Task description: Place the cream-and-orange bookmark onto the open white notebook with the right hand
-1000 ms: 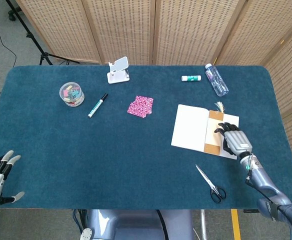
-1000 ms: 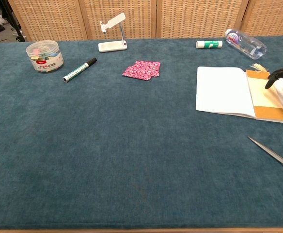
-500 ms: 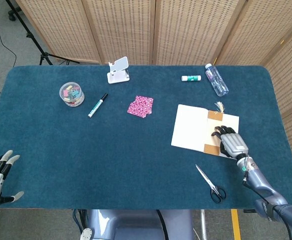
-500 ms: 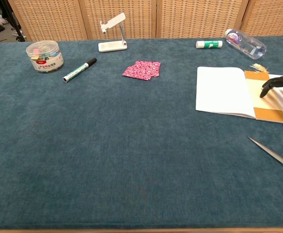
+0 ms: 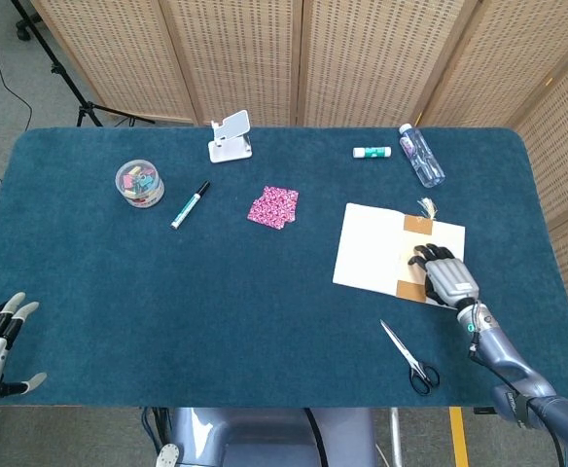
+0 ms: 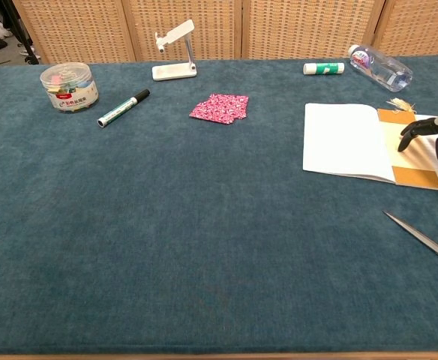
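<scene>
Our bookmark (image 5: 417,255) already lies on the notebook (image 5: 372,247) at the frame's right, under our right hand (image 5: 445,275), whose fingers curl loosely and, we think, grip nothing.

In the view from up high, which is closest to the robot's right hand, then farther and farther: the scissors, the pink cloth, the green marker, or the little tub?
From the right hand:
1. Scissors, just in front of it, near the table's front edge.
2. Pink cloth, mid-table, to the left.
3. Green marker, farther left.
4. Little tub, farthest, at the left end.
</scene>
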